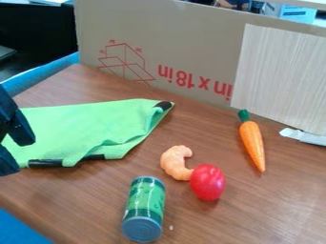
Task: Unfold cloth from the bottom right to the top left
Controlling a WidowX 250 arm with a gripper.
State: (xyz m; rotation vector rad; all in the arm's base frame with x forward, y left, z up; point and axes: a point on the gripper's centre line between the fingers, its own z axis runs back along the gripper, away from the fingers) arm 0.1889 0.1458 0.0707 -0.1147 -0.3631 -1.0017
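I'd call this a robotics lab: my black gripper (20, 151) hangs at a wood-grain table (229, 219) with an upright cardboard panel (191, 43) behind it, and a toy carrot (253, 143), toy shrimp (170, 163) and toy can (146, 205) lie out before me.

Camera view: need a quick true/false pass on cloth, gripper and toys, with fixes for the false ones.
1. The green cloth lies fully spread. False: part is still folded over.
2. The gripper is at the view's left edge. True.
3. The can stands upright. False: it lies on its side.
4. The red toy is beside the curved orange toy. True.
5. The carrot rests on the cloth. False: it's on the wooden table.
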